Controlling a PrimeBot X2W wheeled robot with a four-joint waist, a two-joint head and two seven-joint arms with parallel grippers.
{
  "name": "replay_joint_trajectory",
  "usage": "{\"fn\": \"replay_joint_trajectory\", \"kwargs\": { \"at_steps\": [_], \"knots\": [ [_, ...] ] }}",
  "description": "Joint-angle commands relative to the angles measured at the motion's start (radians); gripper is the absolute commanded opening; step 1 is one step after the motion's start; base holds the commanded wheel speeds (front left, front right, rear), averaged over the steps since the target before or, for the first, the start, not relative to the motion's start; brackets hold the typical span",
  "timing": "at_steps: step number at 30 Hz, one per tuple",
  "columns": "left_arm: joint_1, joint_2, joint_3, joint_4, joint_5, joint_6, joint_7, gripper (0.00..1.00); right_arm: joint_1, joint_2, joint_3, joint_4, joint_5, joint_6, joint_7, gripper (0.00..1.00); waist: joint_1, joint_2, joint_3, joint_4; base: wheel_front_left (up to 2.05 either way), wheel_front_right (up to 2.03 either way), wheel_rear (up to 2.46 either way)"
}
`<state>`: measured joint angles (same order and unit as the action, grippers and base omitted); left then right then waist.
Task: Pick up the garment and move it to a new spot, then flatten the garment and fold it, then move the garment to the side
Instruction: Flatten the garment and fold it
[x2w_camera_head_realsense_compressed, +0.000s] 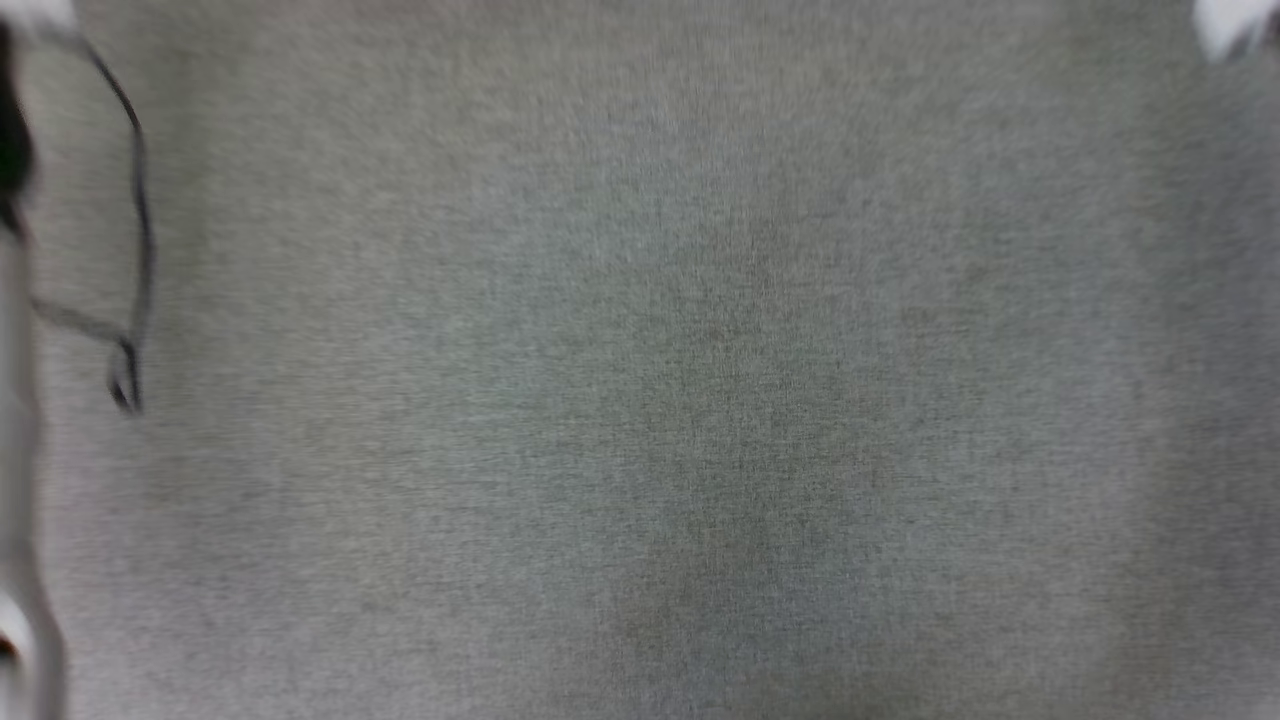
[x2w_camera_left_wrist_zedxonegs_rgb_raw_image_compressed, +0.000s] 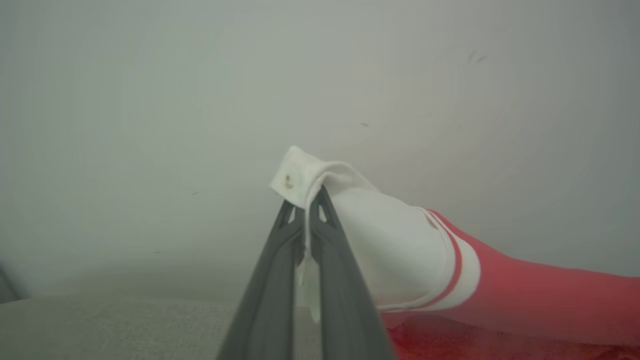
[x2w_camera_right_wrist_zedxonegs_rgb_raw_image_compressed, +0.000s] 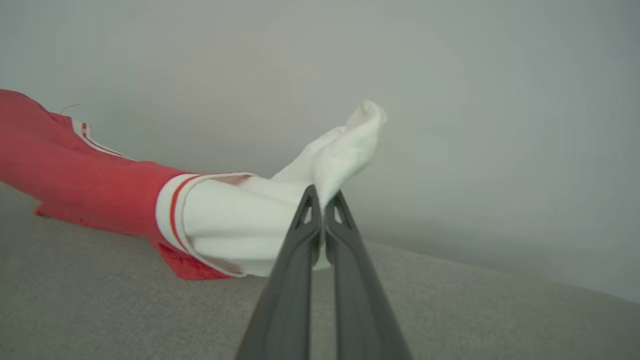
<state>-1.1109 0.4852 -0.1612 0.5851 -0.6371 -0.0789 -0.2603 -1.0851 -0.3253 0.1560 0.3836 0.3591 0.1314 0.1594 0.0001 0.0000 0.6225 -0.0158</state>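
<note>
Grey cloth surface (x2w_camera_head_realsense_compressed: 660, 380) takes up the head view. It's blurred, with nothing legible on it. The same surface shows low in the left wrist view (x2w_camera_left_wrist_zedxonegs_rgb_raw_image_compressed: 100, 325) and under the shirt in the right wrist view (x2w_camera_right_wrist_zedxonegs_rgb_raw_image_compressed: 475, 310). A plain pale wall (x2w_camera_right_wrist_zedxonegs_rgb_raw_image_compressed: 450, 75) stands behind it in both wrist views.

The garment (x2w_camera_right_wrist_zedxonegs_rgb_raw_image_compressed: 75, 175) is strung between my two grippers. The red body sags and its lower edge touches the grey cloth in the right wrist view. In the left wrist view the red (x2w_camera_left_wrist_zedxonegs_rgb_raw_image_compressed: 540, 295) runs off to the lower right.

My left gripper (x2w_camera_left_wrist_zedxonegs_rgb_raw_image_compressed: 306, 200) is clamped shut on one white sleeve (x2w_camera_left_wrist_zedxonegs_rgb_raw_image_compressed: 400, 250), with the fabric folded over the tips. My right gripper (x2w_camera_right_wrist_zedxonegs_rgb_raw_image_compressed: 322, 200) is clamped shut on the other white sleeve (x2w_camera_right_wrist_zedxonegs_rgb_raw_image_compressed: 240, 225), and a bunch of cloth pokes up past the tips.

Red-striped trim (x2w_camera_right_wrist_zedxonegs_rgb_raw_image_compressed: 172, 210) sits where sleeve meets body, and it shows in the left wrist view too (x2w_camera_left_wrist_zedxonegs_rgb_raw_image_compressed: 456, 260).

The left wrist view alone adds a pale strip (x2w_camera_left_wrist_zedxonegs_rgb_raw_image_compressed: 310, 285) hanging between my fingers. It may be a label, but I can't read any text on it. There's also a small brown spot (x2w_camera_left_wrist_zedxonegs_rgb_raw_image_compressed: 288, 182) on the folded cuff.

The head view adds a thin dark cable (x2w_camera_head_realsense_compressed: 140, 230) looping at the left edge.
</note>
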Motion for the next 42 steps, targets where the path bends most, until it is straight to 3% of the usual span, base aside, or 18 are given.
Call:
{"fn": "replay_joint_trajectory", "kwargs": {
  "at_steps": [1, 6, 11, 17, 21, 29, 31, 32, 34, 42],
  "knots": [
    [0.064, -0.015, 0.015, -0.021, -0.001, -0.001, -0.006, 0.0, 0.056, -0.013, -0.006, -0.026, 0.005, -0.001, -0.004, 0.0, -0.0001, 0.0, -0.087, 0.015, 0.0, 0.0, 0.0],
    [0.371, -0.064, 0.068, -0.14, 0.03, 0.013, -0.006, 0.0, 0.374, -0.013, -0.037, -0.166, 0.048, -0.001, 0.04, 0.0, -0.0001, 0.0, -0.227, 0.026, 0.0, 0.0, 0.0],
    [0.645, -0.106, 0.057, -0.221, 0.053, 0.024, -0.005, 0.0, 0.668, 0.0, -0.079, -0.279, 0.083, -0.001, 0.094, 0.0, -0.0001, 0.0, -0.347, 0.034, 0.0, 0.0, 0.0],
    [0.918, -0.099, 0.046, -0.325, 0.048, 0.056, 0.023, 0.0, 0.98, 0.029, -0.141, -0.382, 0.124, -0.001, 0.177, 0.0, -0.0001, 0.0, -0.46, 0.032, 0.0, 0.0, 0.0],
    [1.086, -0.09, 0.048, -0.41, 0.037, 0.1, 0.078, 0.0, 1.177, 0.069, -0.18, -0.442, 0.145, -0.001, 0.255, 0.0, -0.0001, 0.0, -0.525, 0.027, 0.0, 0.0, 0.0],
    [1.348, -0.086, 0.031, -0.522, 0.025, 0.173, 0.17, 0.0, 1.458, 0.132, -0.221, -0.466, 0.124, -0.001, 0.411, 0.0, -0.0001, 0.0, -0.613, 0.031, 0.0, 0.0, 0.0],
    [1.387, -0.09, 0.024, -0.534, 0.03, 0.19, 0.181, 0.0, 1.492, 0.142, -0.218, -0.459, 0.109, -0.001, 0.443, 0.15, -0.0001, 0.0, -0.62, 0.033, 0.0, 0.0, 0.0],
    [1.397, -0.094, 0.02, -0.54, 0.031, 0.193, 0.184, 0.0, 1.502, 0.15, -0.218, -0.455, 0.104, -0.001, 0.451, 0.29, -0.0001, 0.0, -0.623, 0.035, 0.0, 0.0, 0.0],
    [1.405, -0.099, 0.011, -0.552, 0.038, 0.201, 0.184, 0.0, 1.511, 0.156, -0.219, -0.449, 0.097, -0.001, 0.458, 1.0, -0.0001, 0.0, -0.623, 0.043, 0.0, 0.0, 0.0],
    [1.358, -0.122, -0.021, -0.589, 0.061, 0.209, 0.171, 0.0, 1.347, 0.175, -0.307, -0.478, 0.065, -0.001, 0.345, 1.0, -0.0001, 0.0, -0.595, 0.068, 0.0, 0.0, 0.0]
  ]
}}
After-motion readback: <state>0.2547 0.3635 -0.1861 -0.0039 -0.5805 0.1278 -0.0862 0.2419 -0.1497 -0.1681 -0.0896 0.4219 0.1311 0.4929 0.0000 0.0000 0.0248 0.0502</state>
